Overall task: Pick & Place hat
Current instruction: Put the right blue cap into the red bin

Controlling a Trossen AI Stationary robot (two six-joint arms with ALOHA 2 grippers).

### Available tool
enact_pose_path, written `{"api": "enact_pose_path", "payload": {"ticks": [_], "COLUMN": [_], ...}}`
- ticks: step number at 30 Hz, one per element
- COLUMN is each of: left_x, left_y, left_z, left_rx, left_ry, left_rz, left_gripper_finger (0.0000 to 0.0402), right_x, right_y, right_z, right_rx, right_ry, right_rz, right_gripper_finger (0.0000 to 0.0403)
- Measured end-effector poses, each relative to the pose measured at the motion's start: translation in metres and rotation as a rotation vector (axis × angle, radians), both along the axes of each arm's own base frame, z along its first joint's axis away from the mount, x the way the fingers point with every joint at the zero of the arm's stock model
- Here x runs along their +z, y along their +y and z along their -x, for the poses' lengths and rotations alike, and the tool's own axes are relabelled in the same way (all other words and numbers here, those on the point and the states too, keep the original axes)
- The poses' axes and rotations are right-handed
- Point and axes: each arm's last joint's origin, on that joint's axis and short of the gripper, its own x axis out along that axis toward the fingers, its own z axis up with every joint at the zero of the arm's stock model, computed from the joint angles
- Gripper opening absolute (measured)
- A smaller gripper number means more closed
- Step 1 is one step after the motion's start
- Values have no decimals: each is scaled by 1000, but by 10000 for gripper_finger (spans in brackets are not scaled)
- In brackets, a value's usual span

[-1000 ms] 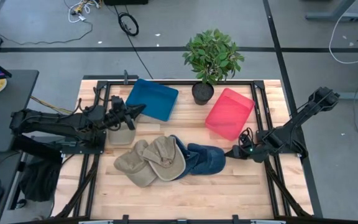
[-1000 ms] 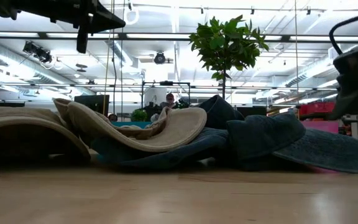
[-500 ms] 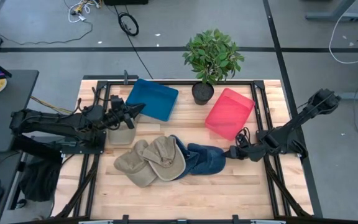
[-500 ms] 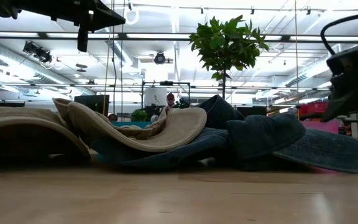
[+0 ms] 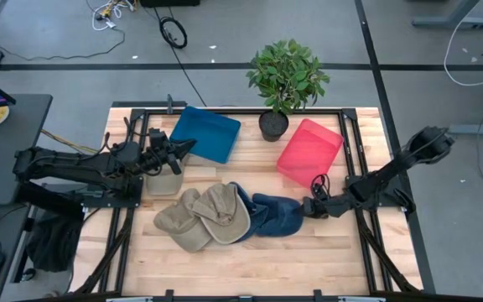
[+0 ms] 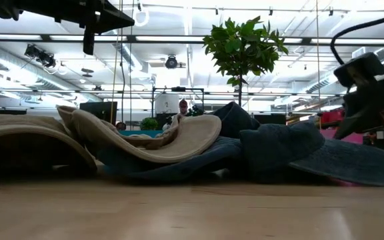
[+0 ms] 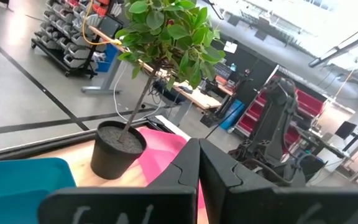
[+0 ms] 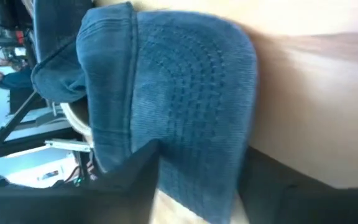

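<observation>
Reaching in from the right edge of the overhead frame, the right tool (image 5: 310, 206) sat at the brim of the blue hat (image 5: 277, 214), which lay just left of it at the centre of the frame. Its wrist view showed the ribbed blue brim (image 8: 191, 124) between the two dark fingers (image 8: 129, 186), which bracketed the brim, though whether they already pinched it could not be told. The hat's long axis ran left to right, brim end toward that tool, so the right arm was plainly the nearer. The nearer of two tan hats (image 5: 204, 216) overlapped the blue one on its left. The left tool (image 5: 174, 154) waited, clenched on nothing, at the left of the frame near the blue tray (image 5: 205, 133). A red tray (image 5: 309, 153) lay above and right of the blue hat, beside a potted plant (image 5: 286, 80). The wooden desk (image 5: 250, 260) was bare below the hats, leaving room to lift. In the level view a person (image 6: 183, 107) showed far behind.
</observation>
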Motion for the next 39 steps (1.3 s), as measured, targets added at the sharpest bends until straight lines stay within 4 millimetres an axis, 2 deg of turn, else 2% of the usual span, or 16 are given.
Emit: {"api": "enact_pose_path", "payload": {"ticks": [4, 6, 17, 26, 34, 39], "left_x": [0, 0, 0, 0, 0, 0], "left_y": [0, 0, -1, -2, -2, -2], "left_z": [0, 0, 0, -1, -1, -1], "left_rx": [0, 0, -26, -88, -91, -91], "left_ry": [3, 3, 2, 1, 0, 1], "left_rz": [-5, -5, -7, -11, -12, -15], "left_gripper_finger": [7, 7, 7, 7, 7, 7], "right_x": [6, 11, 33, 66, 98, 117], "right_y": [3, 5, 7, 7, 13, 13], "right_z": [-10, -13, -15, -8, 3, 5], "right_rx": [27, 43, 40, 104, 255, 290], "right_ry": [-42, -86, -242, -418, -532, -584], "right_rz": [22, 30, -98, -210, -350, -327], "right_gripper_finger": [52, 19, 10, 10, 10, 10]}}
